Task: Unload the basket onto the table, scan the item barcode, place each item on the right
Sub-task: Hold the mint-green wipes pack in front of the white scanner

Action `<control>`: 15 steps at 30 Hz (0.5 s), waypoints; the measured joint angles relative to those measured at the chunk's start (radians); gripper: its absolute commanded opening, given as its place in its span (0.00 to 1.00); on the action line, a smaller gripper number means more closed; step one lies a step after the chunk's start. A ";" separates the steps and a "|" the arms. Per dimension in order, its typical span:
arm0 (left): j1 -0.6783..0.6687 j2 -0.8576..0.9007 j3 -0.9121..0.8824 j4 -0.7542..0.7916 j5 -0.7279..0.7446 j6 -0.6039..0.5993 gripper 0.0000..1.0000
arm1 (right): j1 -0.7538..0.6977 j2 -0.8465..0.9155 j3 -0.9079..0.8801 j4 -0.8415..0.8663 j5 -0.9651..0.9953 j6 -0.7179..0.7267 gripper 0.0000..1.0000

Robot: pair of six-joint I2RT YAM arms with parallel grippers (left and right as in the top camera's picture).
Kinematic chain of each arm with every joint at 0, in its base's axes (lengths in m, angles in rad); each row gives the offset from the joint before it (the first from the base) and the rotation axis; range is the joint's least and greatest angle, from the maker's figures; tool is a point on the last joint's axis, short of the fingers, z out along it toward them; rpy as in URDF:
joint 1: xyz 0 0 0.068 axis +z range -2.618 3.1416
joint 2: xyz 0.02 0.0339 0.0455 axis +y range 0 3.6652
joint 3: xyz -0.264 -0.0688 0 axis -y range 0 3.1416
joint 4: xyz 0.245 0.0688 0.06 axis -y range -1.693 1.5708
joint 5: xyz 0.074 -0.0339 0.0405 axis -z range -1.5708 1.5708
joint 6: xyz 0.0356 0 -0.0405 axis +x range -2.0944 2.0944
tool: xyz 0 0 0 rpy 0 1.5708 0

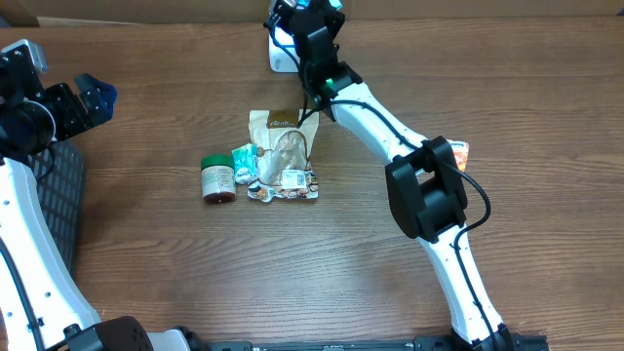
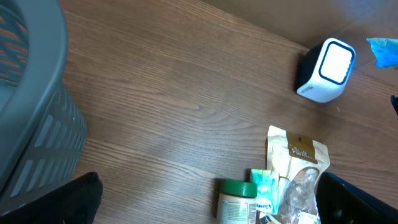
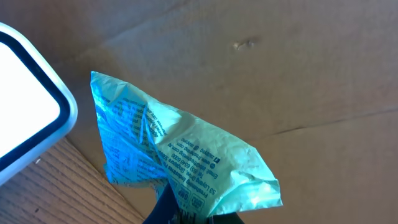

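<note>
My right gripper (image 3: 186, 214) is shut on a crumpled teal packet (image 3: 180, 152) with printed text, held up beside the white scanner (image 3: 28, 124). From overhead, that gripper (image 1: 304, 12) hovers at the table's far edge just above the scanner (image 1: 281, 54). The left wrist view shows the scanner (image 2: 326, 70) and a corner of the held packet (image 2: 382, 50) at the far right. My left gripper (image 1: 86, 105) stands open at the left with nothing in it, well away from the items.
A pile lies mid-table: a green-lidded jar (image 1: 217, 179), a small teal packet (image 1: 244, 162) and a beige pouch (image 1: 278, 132) with a clear window (image 1: 288, 166). A grey basket (image 2: 31, 93) stands at the left edge. An orange item (image 1: 458, 151) lies by the right arm.
</note>
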 measured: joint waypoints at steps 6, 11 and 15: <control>0.000 0.000 0.000 0.000 0.000 0.000 1.00 | 0.020 0.000 0.000 0.000 -0.016 -0.001 0.04; 0.000 0.000 0.000 0.000 0.000 0.000 1.00 | 0.035 0.000 0.000 0.000 -0.024 0.000 0.04; 0.000 0.000 0.000 0.000 0.000 0.000 1.00 | 0.037 0.000 0.000 0.000 -0.024 0.000 0.04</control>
